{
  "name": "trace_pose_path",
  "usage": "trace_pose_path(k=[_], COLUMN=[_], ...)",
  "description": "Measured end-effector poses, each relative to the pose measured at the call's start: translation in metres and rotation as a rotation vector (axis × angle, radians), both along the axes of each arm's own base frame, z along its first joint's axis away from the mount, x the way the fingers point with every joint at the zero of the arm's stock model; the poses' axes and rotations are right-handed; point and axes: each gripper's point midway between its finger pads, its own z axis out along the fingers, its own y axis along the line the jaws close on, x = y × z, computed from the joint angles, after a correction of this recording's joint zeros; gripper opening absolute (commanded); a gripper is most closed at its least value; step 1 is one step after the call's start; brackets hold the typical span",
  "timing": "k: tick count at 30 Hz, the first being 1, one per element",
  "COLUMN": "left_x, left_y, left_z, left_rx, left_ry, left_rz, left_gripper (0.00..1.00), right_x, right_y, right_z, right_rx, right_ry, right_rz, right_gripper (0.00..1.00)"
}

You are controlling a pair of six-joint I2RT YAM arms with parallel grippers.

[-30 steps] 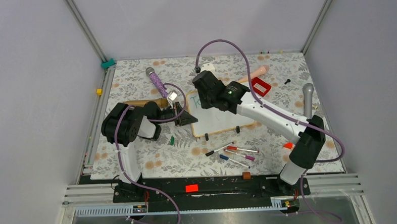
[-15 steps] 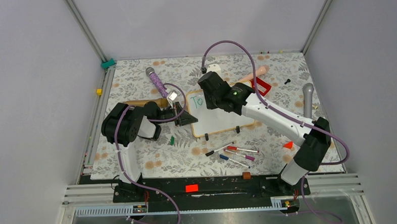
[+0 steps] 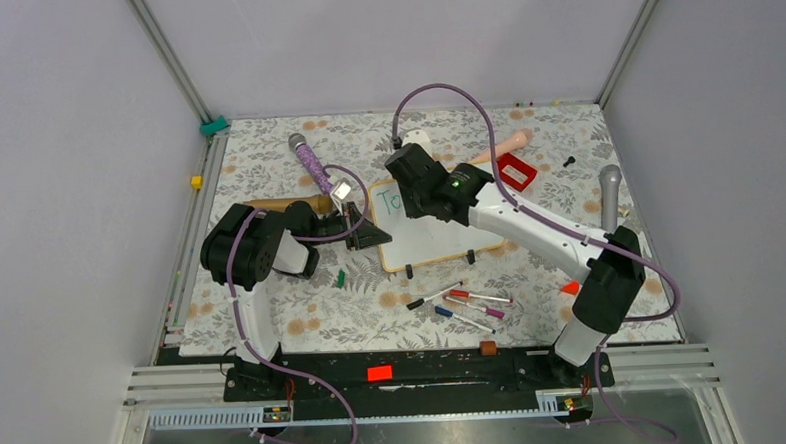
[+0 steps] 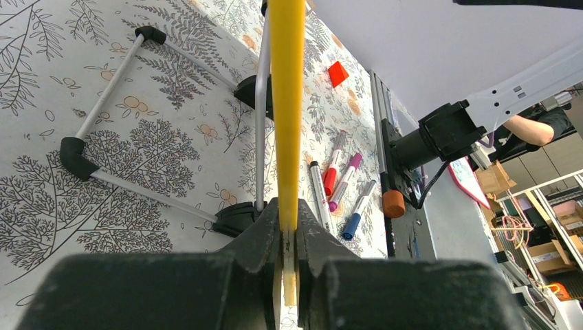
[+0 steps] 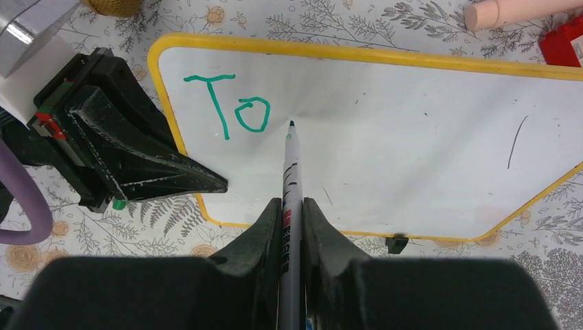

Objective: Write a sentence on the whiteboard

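The whiteboard (image 3: 440,238) lies tilted mid-table; its frame looks yellow in the right wrist view (image 5: 426,62). Green letters "To" (image 5: 234,113) sit at its upper left and also show in the top view (image 3: 389,197). My right gripper (image 5: 291,203) is shut on a white marker (image 5: 289,172). The marker's tip is at the board just right of the "o". My left gripper (image 4: 289,213) is shut on the board's left frame edge (image 4: 286,103), and it also shows in the top view (image 3: 367,233).
Several loose markers (image 3: 463,304) lie near the front of the board. A green cap (image 3: 340,277), a purple microphone (image 3: 311,163), a grey microphone (image 3: 609,193), a red block (image 3: 516,172) and a peach pin (image 3: 501,145) surround it.
My right arm with the marker shifted right over the board, then back left a little. The left gripper has kept its hold on the board's edge.
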Motion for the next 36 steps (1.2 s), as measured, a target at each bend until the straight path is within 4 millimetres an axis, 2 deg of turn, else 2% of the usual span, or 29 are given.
trace_pose_path(k=[13,26,36], left_x=[0.000,0.000,0.000], left_y=[0.000,0.000,0.000], left_z=[0.000,0.000,0.000], left_rx=[0.000,0.000,0.000], left_ry=[0.000,0.000,0.000], left_rz=[0.000,0.000,0.000], left_gripper=[0.00,0.00,0.00], right_x=[0.008,0.010,0.010], right_y=[0.003,0.004,-0.003], right_z=[0.007,0.001,0.000], right_rx=[-0.003,-0.020,-0.052], right_ry=[-0.024,-0.014,-0.019], right_rz=[-0.014,-0.015,-0.036], right_gripper=[0.00,0.00,0.00])
